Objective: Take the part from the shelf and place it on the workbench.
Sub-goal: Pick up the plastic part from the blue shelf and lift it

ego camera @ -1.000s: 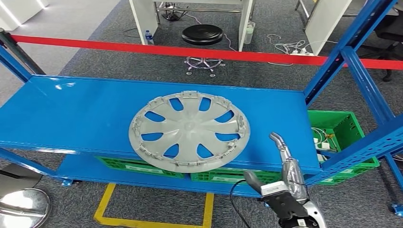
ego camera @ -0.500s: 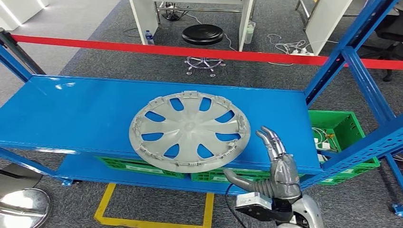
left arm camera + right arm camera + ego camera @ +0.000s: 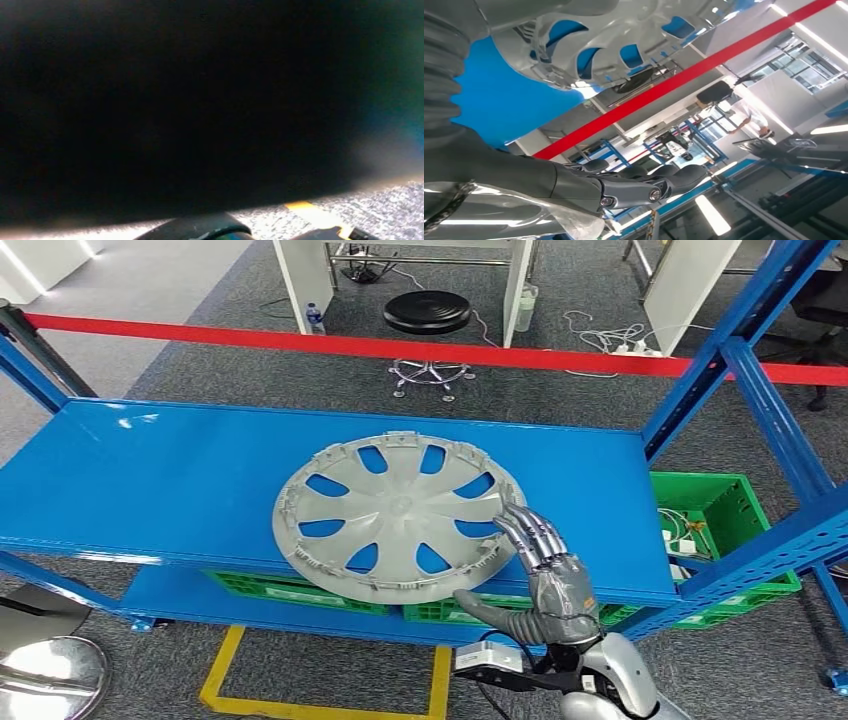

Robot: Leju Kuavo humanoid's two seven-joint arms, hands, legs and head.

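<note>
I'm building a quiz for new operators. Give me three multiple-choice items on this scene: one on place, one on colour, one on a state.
1. Where does the round grey plastic wheel cover lie?
A. on the blue metal shelf, overhanging its front edge
B. in a crate
C. on the floor

2. What colour are the plastic crates on the lower level?
A. red
B. green
C. yellow

3. How is the right hand?
A. closed in a fist
B. holding a bottle
C. fingers spread over the cover's rim, thumb below it

Answers: 1 A, its near rim juts past the edge. 2 B, they show green. 3 C, nothing is gripped yet.
</note>
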